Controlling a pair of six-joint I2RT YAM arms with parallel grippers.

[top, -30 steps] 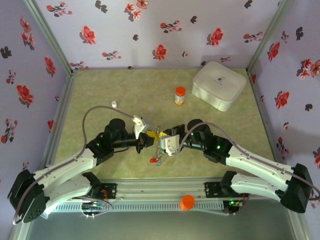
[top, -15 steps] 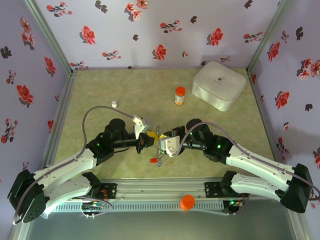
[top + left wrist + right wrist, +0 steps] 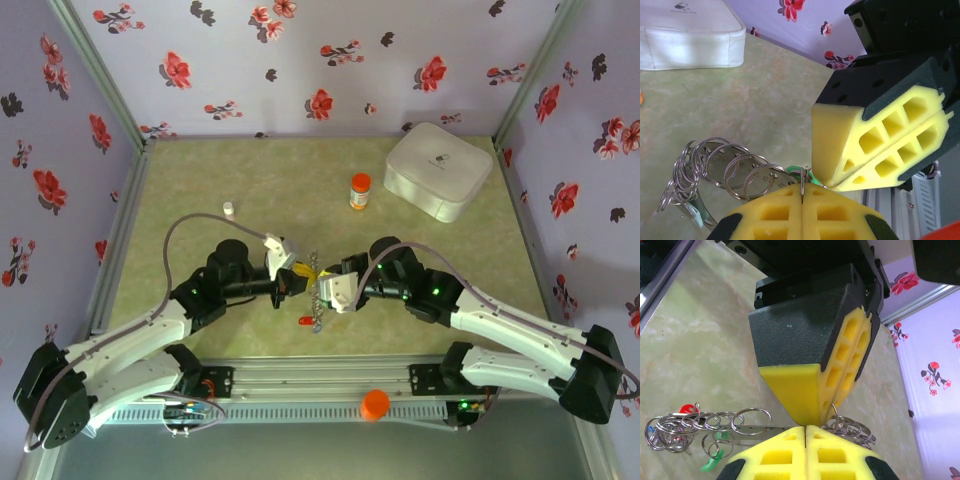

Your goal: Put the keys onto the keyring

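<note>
The right gripper (image 3: 805,429) has nudged leftward, nearside of the orange-capped bottle (image 3: 360,190), clamped on the part-loaded keyring (image 3: 757,428), while the left gripper (image 3: 802,192) pinches one of the keys (image 3: 306,320) by its ring, threading apparently unfinished.

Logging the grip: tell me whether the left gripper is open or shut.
Shut. In the left wrist view the left gripper has its yellow pads meeting, with the keyring metal pinched in their seam.

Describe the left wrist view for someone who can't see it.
Two yellow-padded claws meet tip to tip, both shut on the thin metal keyring: left claw at bottom, right claw upper right. Small silver rings crowd the keyring at left, over a green table; a white case sits behind.
</note>
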